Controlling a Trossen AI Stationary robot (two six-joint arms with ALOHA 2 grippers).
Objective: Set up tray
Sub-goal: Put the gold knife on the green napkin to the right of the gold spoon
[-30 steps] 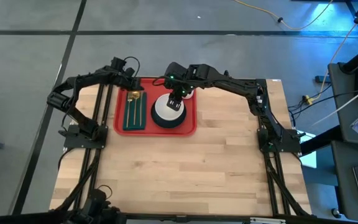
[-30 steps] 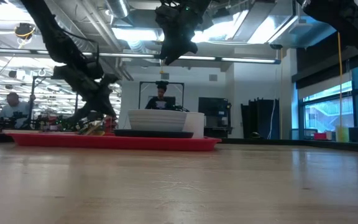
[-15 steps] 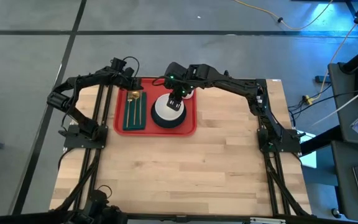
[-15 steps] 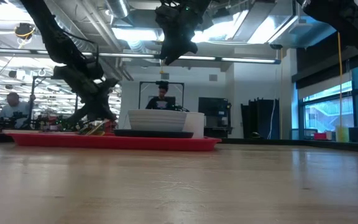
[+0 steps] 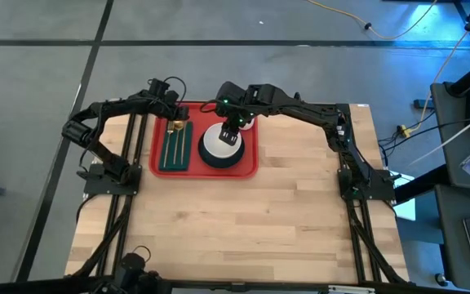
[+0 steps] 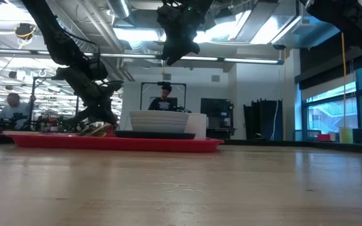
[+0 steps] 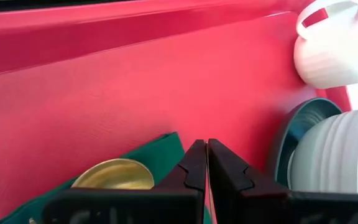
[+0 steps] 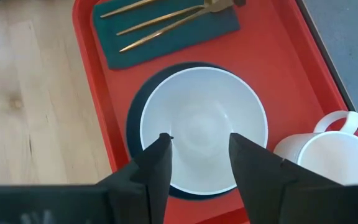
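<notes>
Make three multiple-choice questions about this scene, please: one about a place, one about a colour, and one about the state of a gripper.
1. Where does the white bowl stand?
A. on a dark plate in the tray
B. on the bare table
C. on the napkin

2. What colour is the napkin under the cutlery?
A. white
B. yellow
C. dark green

3. How is the right gripper above the bowl?
A. shut on the mug
B. open and empty
C. shut on a spoon

Answers:
1. A: the right wrist view shows a dark rim around the bowl, inside the red tray.
2. C: green cloth lies under the gold pieces.
3. B: its fingers stand apart with only the bowl below.
</notes>
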